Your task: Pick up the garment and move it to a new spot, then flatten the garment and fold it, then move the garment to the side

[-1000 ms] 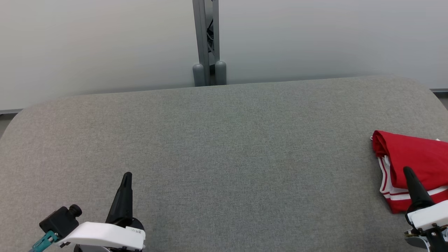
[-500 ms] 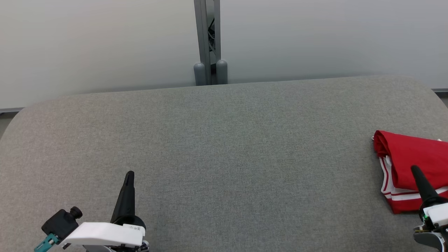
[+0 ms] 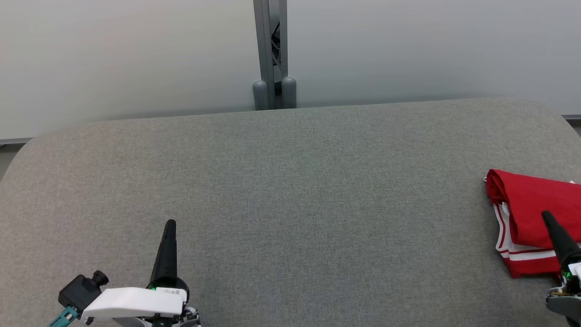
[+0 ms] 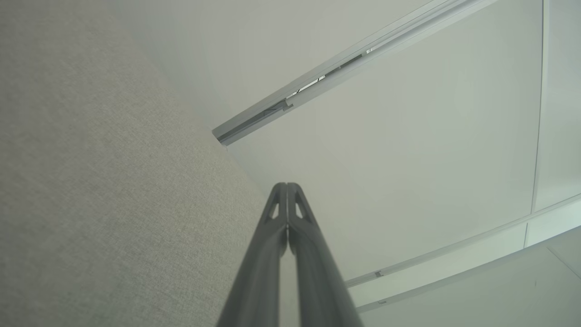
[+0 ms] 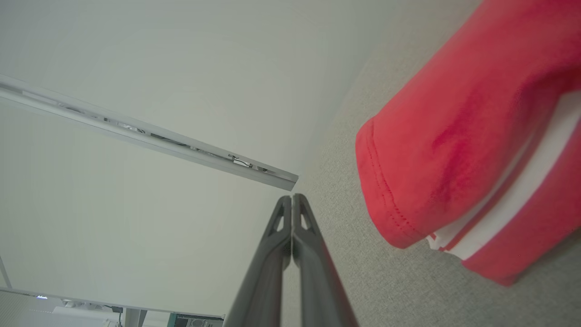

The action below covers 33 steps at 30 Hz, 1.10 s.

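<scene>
The garment (image 3: 531, 213) is red with white stripes and lies folded at the right edge of the grey fabric table (image 3: 290, 190); part of it runs past the frame. My right gripper (image 3: 547, 215) hovers over its near part, fingers pressed together and holding nothing. In the right wrist view the garment (image 5: 467, 150) lies to the right of the shut right gripper (image 5: 292, 197). My left gripper (image 3: 170, 223) stands at the lower left over bare table, shut and empty. Its closed tips, the left gripper (image 4: 287, 185), show in the left wrist view.
A grey post (image 3: 271, 54) with two rounded feet stands behind the table's far edge, between pale wall panels. The table's corners are rounded, and its wide middle is bare grey fabric.
The right gripper has drawn back toward the lower right, and the left gripper has shifted slightly to the right in the view. The garment stays where it lay.
</scene>
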Motion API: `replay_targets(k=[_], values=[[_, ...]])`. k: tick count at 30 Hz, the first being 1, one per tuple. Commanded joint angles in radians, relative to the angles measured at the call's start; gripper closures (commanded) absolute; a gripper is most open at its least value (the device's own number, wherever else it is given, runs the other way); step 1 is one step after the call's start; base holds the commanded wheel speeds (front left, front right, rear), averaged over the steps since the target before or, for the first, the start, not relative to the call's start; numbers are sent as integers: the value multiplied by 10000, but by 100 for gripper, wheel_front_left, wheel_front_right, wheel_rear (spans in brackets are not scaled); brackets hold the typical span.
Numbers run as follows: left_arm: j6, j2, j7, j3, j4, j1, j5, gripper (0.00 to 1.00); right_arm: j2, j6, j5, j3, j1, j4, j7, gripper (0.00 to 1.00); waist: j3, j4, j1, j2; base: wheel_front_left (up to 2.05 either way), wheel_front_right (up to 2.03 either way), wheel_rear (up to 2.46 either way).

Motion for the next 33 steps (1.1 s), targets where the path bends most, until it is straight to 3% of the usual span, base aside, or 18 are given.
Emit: replay_targets(k=[1, 33], values=[[-105, -2, -56, 80, -34, -257, -193, 100, -117, 1, 271, -129, -212, -13, 123, 100, 3, 4, 0, 0, 0, 0, 0], [-766, -534, -246, 173, 301, -364, -2378, 100, -238, 1, 2808, -1109, -690, 695, 1390, 100, 65, 93, 0, 0, 0, 0, 0]])
